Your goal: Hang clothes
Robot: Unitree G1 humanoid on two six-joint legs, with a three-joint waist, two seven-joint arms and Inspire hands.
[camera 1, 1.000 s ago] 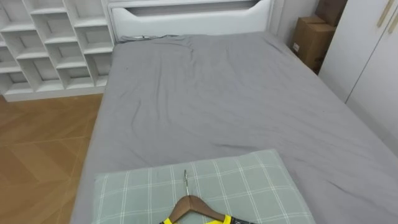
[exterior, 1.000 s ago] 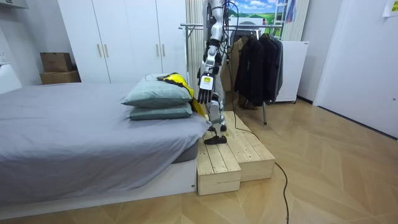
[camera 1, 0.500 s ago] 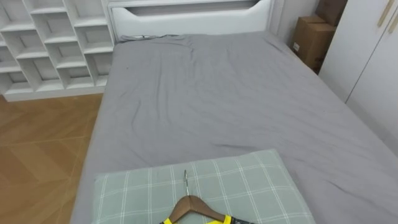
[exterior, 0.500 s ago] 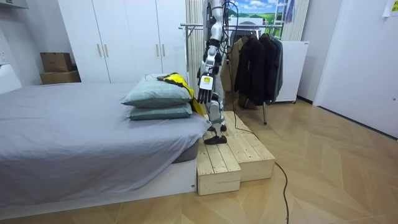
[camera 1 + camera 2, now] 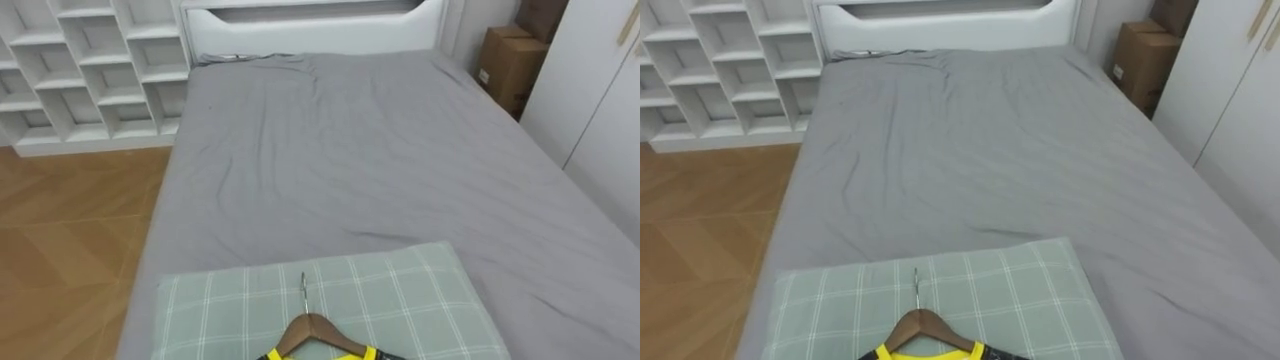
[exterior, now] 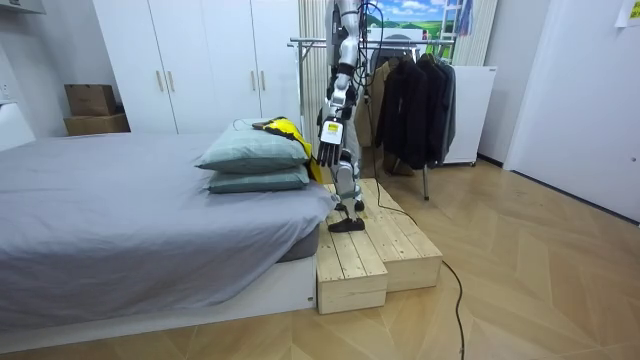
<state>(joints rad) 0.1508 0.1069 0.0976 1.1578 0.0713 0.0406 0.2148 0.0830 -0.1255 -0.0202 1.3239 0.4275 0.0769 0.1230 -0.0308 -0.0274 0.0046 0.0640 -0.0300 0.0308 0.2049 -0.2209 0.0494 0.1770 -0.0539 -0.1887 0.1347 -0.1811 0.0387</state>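
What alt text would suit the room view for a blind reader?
A humanoid robot stands on a low wooden platform at the end of a grey bed, left hand hanging open, beside stacked green pillows topped by a yellow garment. A rack of dark coats stands behind it.

Hanger on pillow at near end of bed; shelves left, box right.
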